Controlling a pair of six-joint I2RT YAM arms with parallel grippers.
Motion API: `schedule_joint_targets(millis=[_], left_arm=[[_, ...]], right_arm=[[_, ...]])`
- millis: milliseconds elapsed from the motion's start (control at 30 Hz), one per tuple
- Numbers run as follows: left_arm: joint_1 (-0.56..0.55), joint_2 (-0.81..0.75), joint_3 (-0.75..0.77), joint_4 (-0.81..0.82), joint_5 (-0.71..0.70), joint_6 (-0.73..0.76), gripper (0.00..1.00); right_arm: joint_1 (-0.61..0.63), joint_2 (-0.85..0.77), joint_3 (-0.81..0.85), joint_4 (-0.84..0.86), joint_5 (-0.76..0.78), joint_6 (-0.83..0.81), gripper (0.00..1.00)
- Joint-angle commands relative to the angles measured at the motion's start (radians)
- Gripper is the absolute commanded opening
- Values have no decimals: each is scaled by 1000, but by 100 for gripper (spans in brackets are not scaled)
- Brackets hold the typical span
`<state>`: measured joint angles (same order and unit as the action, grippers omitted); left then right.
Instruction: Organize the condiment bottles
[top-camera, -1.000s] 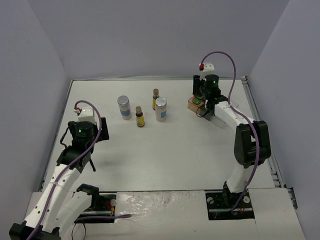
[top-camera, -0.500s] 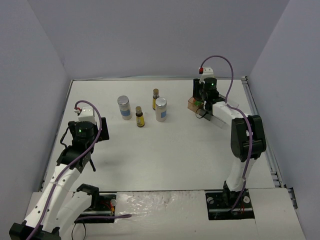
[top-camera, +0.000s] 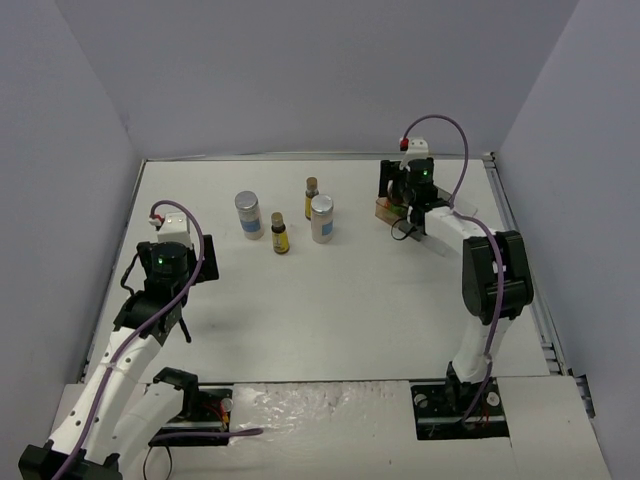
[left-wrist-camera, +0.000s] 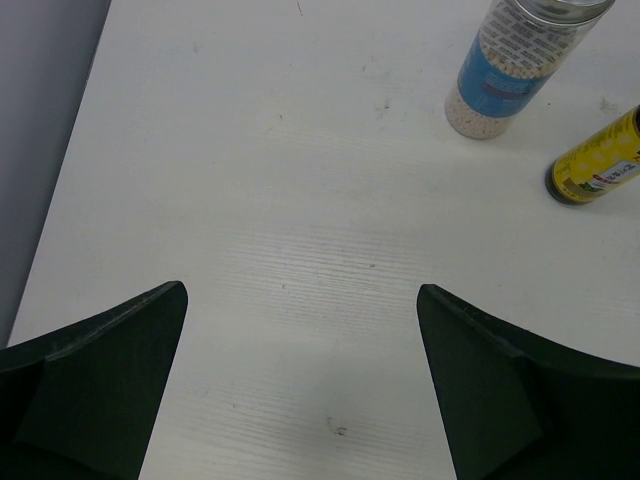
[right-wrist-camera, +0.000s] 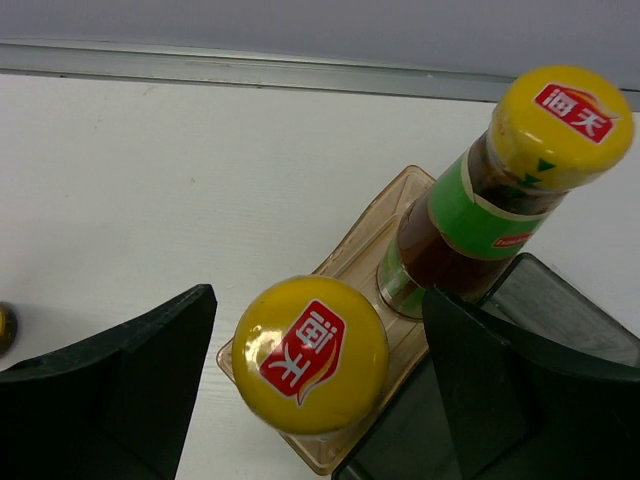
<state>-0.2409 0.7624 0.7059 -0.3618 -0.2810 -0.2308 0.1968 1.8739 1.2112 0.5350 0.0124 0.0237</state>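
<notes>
Top external view is showing the tabletop (top-camera: 330, 300) carrying every item. The right arm (top-camera: 490, 270) is reaching to the upper right of the frame, where the right pincer (right-wrist-camera: 318, 300) is hanging over the tray (right-wrist-camera: 365, 245). The left arm (top-camera: 130, 350) is sitting at the lower left. The left pincer (left-wrist-camera: 300, 380) is spread apart over bare tabletop and gripping nothing.

In the right wrist view, the tray is lying lengthwise toward the upper right of the frame. The far red bottle (right-wrist-camera: 470, 220) is standing at its upper end. The near red bottle (right-wrist-camera: 310, 355) is standing at its lower end, with its yellow cap facing the camera. The right pincer is standing apart, one finger on each side of the near red bottle, with a gap showing at cap level. Contact lower on the body is hidden.

Four bottles are standing upright at upper centre of the top view, well apart from the tray: left white jar (top-camera: 247, 214), right white jar (top-camera: 321, 218), front brown bottle (top-camera: 280, 233), rear brown bottle (top-camera: 311, 198).

Judged step: handling the near red bottle at the tray.

- Move the right pincer vertically only, because the far red bottle is standing just beside the right-hand finger.
- Keep both fingers clear of the cap to avoid tipping.
- Avoid sideways load, since the tray is probably light and may slide.
</notes>
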Motion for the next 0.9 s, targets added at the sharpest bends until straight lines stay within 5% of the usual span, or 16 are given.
schedule_joint_targets(millis=[0, 200, 433, 867], left_arm=[[0, -1, 17, 57, 3, 19, 97], [0, 0, 17, 56, 6, 15, 97], [-1, 2, 20, 54, 5, 13, 97], [-5, -7, 18, 50, -4, 18, 97]], right_arm=[[-2, -174, 14, 6, 11, 1, 85], [21, -302, 65, -205, -49, -15, 98], [178, -373, 116, -345, -103, -67, 100], [404, -111, 191, -278, -127, -50, 100]])
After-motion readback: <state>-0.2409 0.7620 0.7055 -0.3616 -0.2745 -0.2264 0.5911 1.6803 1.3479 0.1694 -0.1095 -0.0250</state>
